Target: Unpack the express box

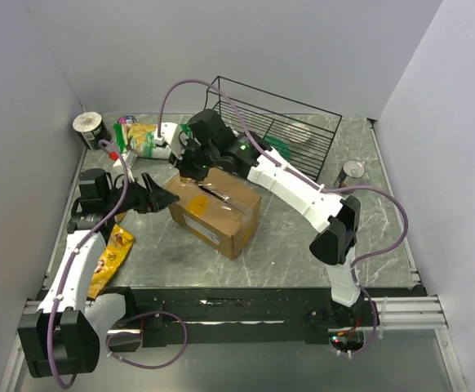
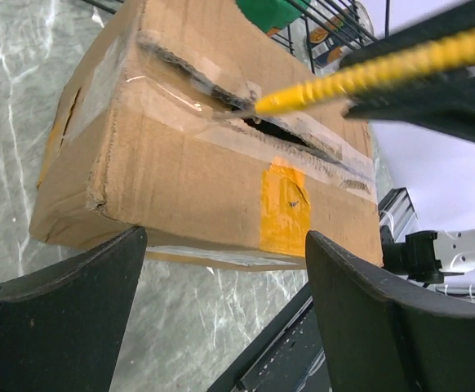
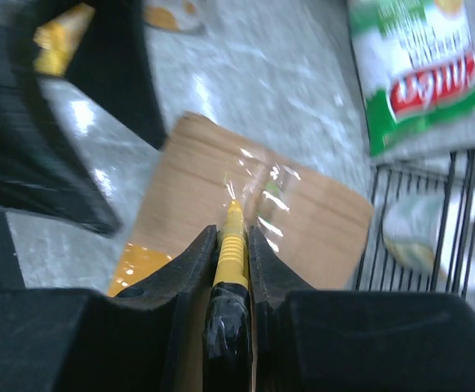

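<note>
The express box [image 1: 215,211] is a brown cardboard box with clear tape and yellow patches, mid-table. Its top seam is torn open in the left wrist view [image 2: 213,163]. My right gripper [image 1: 190,163] is shut on a yellow ribbed cutter [image 3: 232,245]. The cutter's tip touches the taped seam [image 2: 258,104] on the box top [image 3: 213,188]. My left gripper [image 1: 162,198] is open at the box's left end, its fingers [image 2: 66,318] apart just in front of the box, holding nothing.
A black wire basket [image 1: 274,131] stands behind the box with a bowl and a green item inside. Snack bags [image 1: 144,139] and a can [image 1: 91,129] lie at the back left, a yellow bag [image 1: 111,257] at front left, a tin [image 1: 353,173] at right.
</note>
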Available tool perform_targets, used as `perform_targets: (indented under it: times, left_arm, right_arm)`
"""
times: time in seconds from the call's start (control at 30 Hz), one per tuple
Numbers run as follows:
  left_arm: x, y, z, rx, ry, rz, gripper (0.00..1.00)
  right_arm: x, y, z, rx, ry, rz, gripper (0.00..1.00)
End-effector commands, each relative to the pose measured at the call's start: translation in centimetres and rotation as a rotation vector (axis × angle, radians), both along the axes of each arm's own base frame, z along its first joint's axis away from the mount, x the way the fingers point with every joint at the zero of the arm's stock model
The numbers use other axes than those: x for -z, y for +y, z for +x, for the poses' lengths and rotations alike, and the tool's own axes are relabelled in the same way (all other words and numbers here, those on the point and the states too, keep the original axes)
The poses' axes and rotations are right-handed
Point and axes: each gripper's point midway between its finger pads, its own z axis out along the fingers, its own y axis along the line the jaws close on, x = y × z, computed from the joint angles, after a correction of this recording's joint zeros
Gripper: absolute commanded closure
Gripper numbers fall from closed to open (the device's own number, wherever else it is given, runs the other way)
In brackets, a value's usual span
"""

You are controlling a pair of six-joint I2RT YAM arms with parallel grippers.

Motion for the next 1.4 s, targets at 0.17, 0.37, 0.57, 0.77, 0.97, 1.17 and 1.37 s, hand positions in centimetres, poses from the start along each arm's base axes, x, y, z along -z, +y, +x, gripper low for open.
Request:
perform_targets:
  times: [0.17, 0.37, 0.57, 0.77, 0.97, 1.17, 1.37]
  left_arm:
    - [-4.9, 0.9, 2.1, -0.017, -0.168, 0.067, 0.17]
    - [-5.7, 0.9, 5.0, 0.021, -0.192, 0.082, 0.19]
    - [-2.8, 2.7, 9.6, -0.072, -0.098, 0.154, 0.21]
    - [-1.3, 2.1, 9.2, -0.035, -0.023, 0.108, 0.23]
    - [-0.7, 0.6, 6.8, 0.023, 0.032, 0.008, 0.22]
    - [-0.3, -0.1, 4.4, 0.057, 0.056, -0.031, 0.23]
    - [-0.8, -1.0, 1.5, 0.162, 0.062, -0.032, 0.23]
  right_arm:
    - [-5.8, -1.3, -0.1, 0.046, -0.134, 0.123, 1.0]
    - [-10.3, -6.3, 1.4, 0.309, -0.2, 0.211, 1.0]
    - [-9.0, -13.5, 0.5, 0.524, -0.198, 0.101, 1.0]
    - [-5.7, -21.5, -1.4, 0.653, -0.179, -0.049, 1.0]
    - [0.8, -26.4, -5.4, 0.635, -0.007, -0.235, 1.0]
    - [4.6, -22.6, -6.7, 0.498, 0.158, -0.195, 1.0]
    - [1.8, -16.2, -0.4, 0.457, 0.079, -0.124, 1.0]
